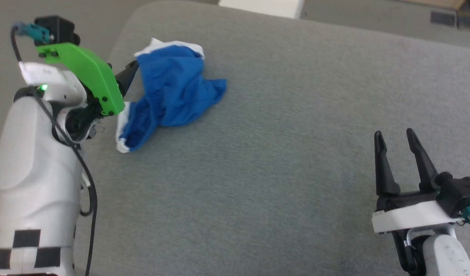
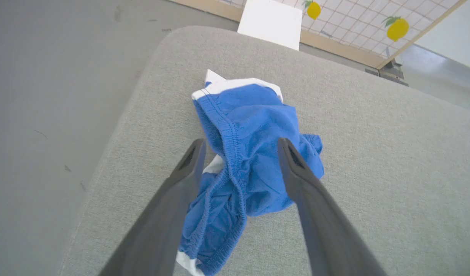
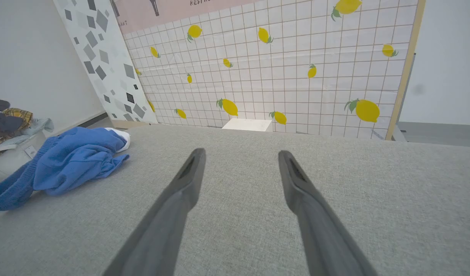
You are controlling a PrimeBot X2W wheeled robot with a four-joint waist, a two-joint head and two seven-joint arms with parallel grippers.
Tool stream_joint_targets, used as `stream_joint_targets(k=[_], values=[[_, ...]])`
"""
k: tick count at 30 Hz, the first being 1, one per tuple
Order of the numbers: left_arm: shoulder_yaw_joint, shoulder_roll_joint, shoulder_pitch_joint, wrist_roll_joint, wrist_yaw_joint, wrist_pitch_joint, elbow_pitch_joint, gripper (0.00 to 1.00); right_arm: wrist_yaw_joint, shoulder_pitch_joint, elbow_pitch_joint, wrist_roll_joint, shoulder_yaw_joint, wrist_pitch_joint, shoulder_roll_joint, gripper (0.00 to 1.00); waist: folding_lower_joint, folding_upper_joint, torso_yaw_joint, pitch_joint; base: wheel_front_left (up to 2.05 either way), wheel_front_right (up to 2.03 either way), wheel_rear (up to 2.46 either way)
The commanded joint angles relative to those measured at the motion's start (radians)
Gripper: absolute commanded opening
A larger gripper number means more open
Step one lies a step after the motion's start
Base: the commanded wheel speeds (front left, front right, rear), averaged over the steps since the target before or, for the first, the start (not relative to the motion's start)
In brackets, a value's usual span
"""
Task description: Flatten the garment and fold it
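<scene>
Garment (image 1: 177, 88), 1 crumpled heap, near left pincer (image 2: 240, 145); right pincer (image 1: 394, 134) apart; 2 spread.

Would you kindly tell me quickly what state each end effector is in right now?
Left end effector: open, over the garment, nothing gripped.
Right end effector: open, empty.

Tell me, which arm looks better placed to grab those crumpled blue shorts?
Left, probably. The left gripper, open, is right at the shorts, straddling the waistband. The right gripper, also open, sits far off across the grey surface, with nothing in it.
</scene>
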Motion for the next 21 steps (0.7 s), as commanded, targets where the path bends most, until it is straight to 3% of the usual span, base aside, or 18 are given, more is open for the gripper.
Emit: stream_joint_targets(k=[1,6,10,17,18,19,21], values=[[-0.002,0.006,-0.022,-0.015,0.013,0.05,0.012,1.0,-0.001,-0.021,-0.009,-0.007,0.0,-0.002,-0.001,1.0,-0.0002,0.0,-0.115,0.121,0.0,0.0,0.0],[-0.022,0.022,-0.04,-0.001,0.068,0.162,0.032,1.0,-0.001,-0.045,-0.026,-0.015,-0.014,-0.004,-0.001,1.0,-0.0002,0.0,-0.15,0.181,0.0,0.0,0.0],[-0.039,0.007,-0.008,0.017,0.096,0.158,0.057,1.0,-0.001,-0.056,-0.031,-0.02,-0.022,-0.006,-0.001,1.0,-0.0002,0.0,-0.157,0.212,0.0,0.0,0.0],[-0.056,-0.034,0.059,0.017,0.096,0.086,0.135,1.0,-0.001,-0.062,-0.028,-0.023,-0.033,-0.009,-0.001,1.0,-0.0002,0.0,-0.148,0.211,0.0,0.0,0.0],[-0.058,-0.035,0.064,0.018,0.087,0.064,0.146,0.38,-0.001,-0.061,-0.026,-0.023,-0.032,-0.009,-0.001,1.0,-0.0002,0.0,-0.143,0.203,0.0,0.0,0.0],[-0.055,-0.037,0.066,0.015,0.08,0.042,0.152,0.0,-0.001,-0.059,-0.024,-0.022,-0.03,-0.009,-0.001,1.0,-0.0002,0.0,-0.139,0.196,0.0,0.0,0.0],[-0.056,-0.031,0.067,0.018,0.056,-0.007,0.158,0.0,-0.001,-0.054,-0.014,-0.016,-0.029,-0.01,-0.001,1.0,-0.0002,0.0,-0.129,0.174,0.0,0.0,0.0]])
